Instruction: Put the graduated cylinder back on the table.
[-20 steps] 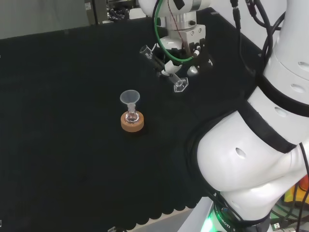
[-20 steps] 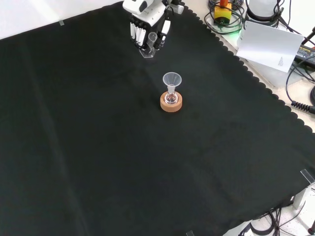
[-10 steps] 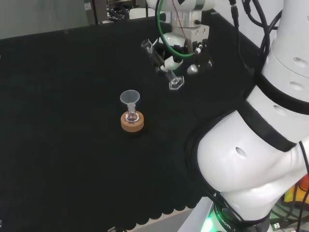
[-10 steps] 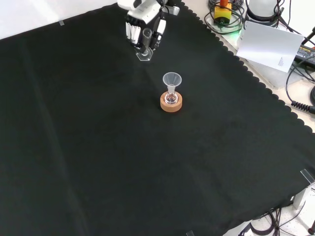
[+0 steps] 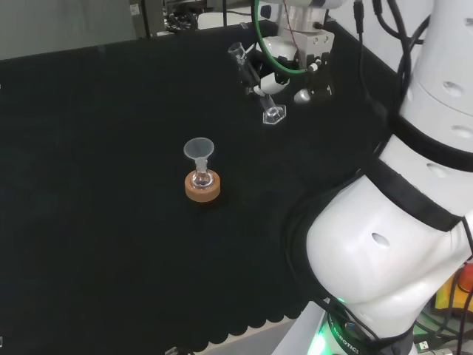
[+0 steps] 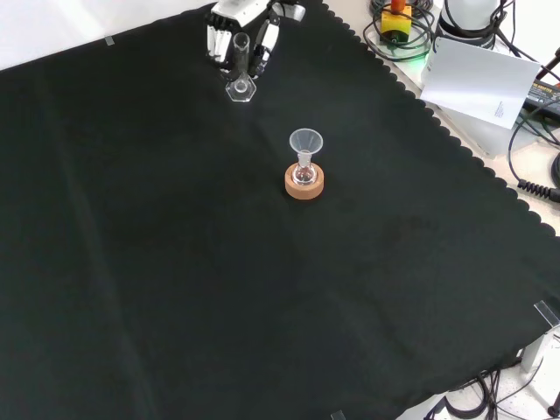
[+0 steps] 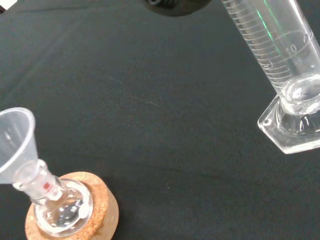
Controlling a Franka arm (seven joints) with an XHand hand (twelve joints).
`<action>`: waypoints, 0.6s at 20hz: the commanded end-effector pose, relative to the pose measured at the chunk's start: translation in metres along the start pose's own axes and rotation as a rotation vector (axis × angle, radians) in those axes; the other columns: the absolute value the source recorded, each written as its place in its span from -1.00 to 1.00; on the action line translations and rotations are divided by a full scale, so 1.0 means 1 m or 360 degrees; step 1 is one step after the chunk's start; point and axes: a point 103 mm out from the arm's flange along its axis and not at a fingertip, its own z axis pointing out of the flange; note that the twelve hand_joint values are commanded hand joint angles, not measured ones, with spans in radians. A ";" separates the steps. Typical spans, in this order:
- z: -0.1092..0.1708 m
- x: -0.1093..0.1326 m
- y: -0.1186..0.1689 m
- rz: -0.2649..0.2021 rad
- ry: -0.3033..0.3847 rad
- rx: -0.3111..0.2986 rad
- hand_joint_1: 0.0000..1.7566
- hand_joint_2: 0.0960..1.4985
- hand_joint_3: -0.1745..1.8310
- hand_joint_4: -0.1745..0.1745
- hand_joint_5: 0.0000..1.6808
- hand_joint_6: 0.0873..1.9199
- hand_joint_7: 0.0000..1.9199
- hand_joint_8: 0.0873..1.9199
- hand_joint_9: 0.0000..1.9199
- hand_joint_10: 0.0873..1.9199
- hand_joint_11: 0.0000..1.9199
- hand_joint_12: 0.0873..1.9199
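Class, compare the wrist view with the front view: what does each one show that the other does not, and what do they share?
Wrist view alone: the printed scale lines on the graduated cylinder and a little clear liquid in the flask. Front view alone: the hand curled round the cylinder at the cloth's far edge, the scalloped cloth border, and cables and a white sheet beyond it. Both: the cylinder with its hexagonal base, and the funnel in the flask on its cork ring.

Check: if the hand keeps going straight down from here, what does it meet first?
Likely just the black cloth. The hand grips the tilted graduated cylinder, whose base would land first; the flask on its cork ring stands apart.
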 end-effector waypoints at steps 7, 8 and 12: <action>0.072 0.022 0.075 -0.0281 0.0359 -0.0115 0.44 0.45 -0.82 -1.00 0.14 0.02 0.04 0.00 0.48 -1.00 0.10 -0.15; 0.073 0.022 0.076 -0.0285 0.0359 -0.0127 0.44 0.45 -0.82 -1.00 0.14 0.02 0.04 0.00 0.48 -1.00 0.10 -0.15; 0.081 0.025 0.079 -0.0290 0.0370 -0.0168 0.44 0.45 -0.83 -1.00 0.14 0.02 0.04 0.00 0.48 -1.00 0.10 -0.15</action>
